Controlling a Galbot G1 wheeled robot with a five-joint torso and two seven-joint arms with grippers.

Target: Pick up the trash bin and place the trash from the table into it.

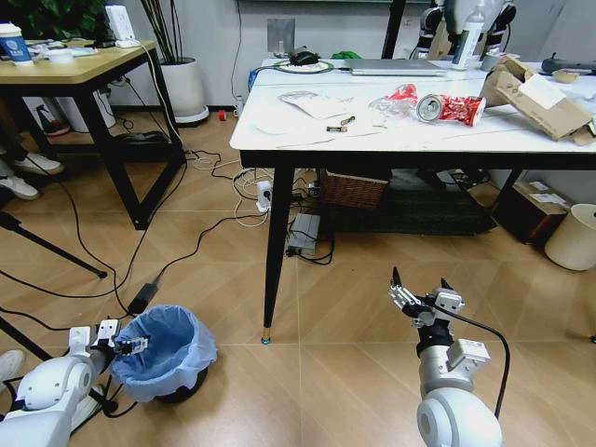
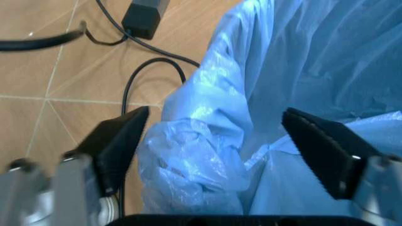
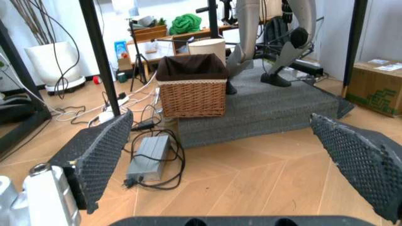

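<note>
Wicker basket [image 1: 354, 190] sits under the middle of the frame's big desk, a grey power brick [image 1: 304, 231] on the floor beside it. Laptop [image 1: 396, 67] up top, white planter [image 1: 183, 87] upper left.

Your left arm [image 1: 47, 396], down beside the trash bin [image 1: 166, 352], is a smooth white rounded shell; its left gripper [image 1: 130, 346] is small, silver-grey with black tips; farther from the trash bin, your right arm [image 1: 456, 414] is a white dome under a grey ribbed wrist; a thin black cable loops alongside it; your right gripper [image 1: 421, 287] carries black, dimpled pads [image 3: 100, 157] on silver metal mounts.
</note>
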